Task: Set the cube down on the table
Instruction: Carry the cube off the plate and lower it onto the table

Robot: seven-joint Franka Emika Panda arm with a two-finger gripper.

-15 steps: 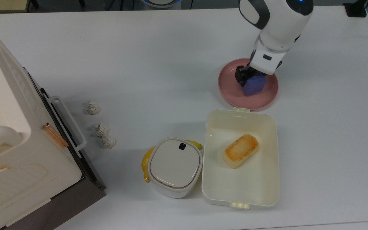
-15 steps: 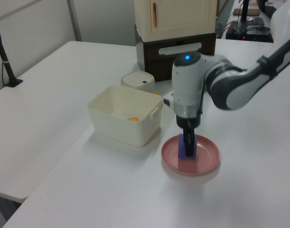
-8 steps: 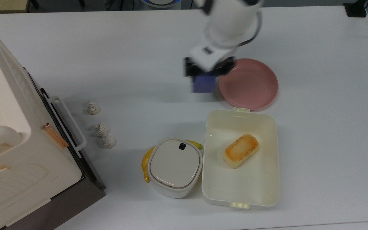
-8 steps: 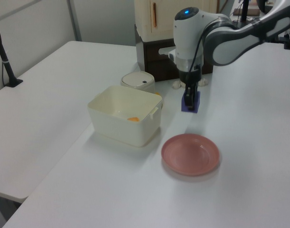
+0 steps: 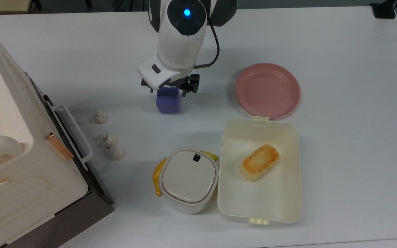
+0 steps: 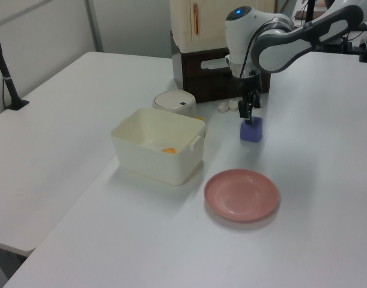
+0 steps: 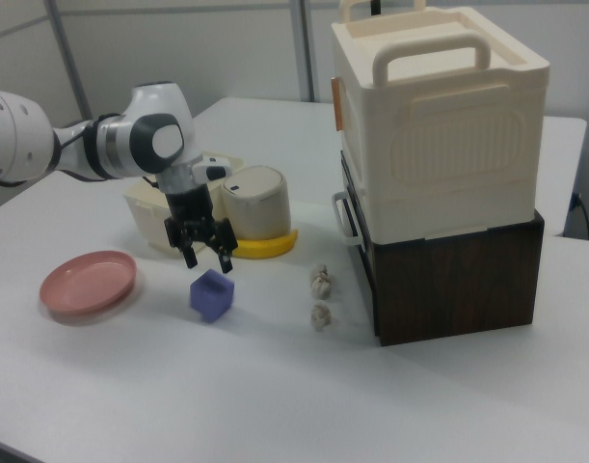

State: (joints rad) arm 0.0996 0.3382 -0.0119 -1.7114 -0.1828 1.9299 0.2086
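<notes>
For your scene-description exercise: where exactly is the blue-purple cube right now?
In the top view, the cube sits on the white table, left of the pink plate, just below the open gripper.

In the top view, the cube [image 5: 168,100] sits on the desk [image 5: 339,137], well left of the plate [image 5: 267,90]. The gripper [image 5: 169,85] hangs just above it. The tray [image 5: 260,168] lies below the plate.

Pink plate [image 5: 267,90], empty, toward the tabletop's far edge in the top view. Cream tray [image 5: 260,206] beside it, holding a toasted bread block [image 5: 260,162]. White lidded container [image 5: 188,179] touching the tray, a banana [image 5: 157,175] beneath it. Three crumpled white lumps [image 5: 109,139] before a cream cabinet [image 7: 435,125] on a dark base.
</notes>
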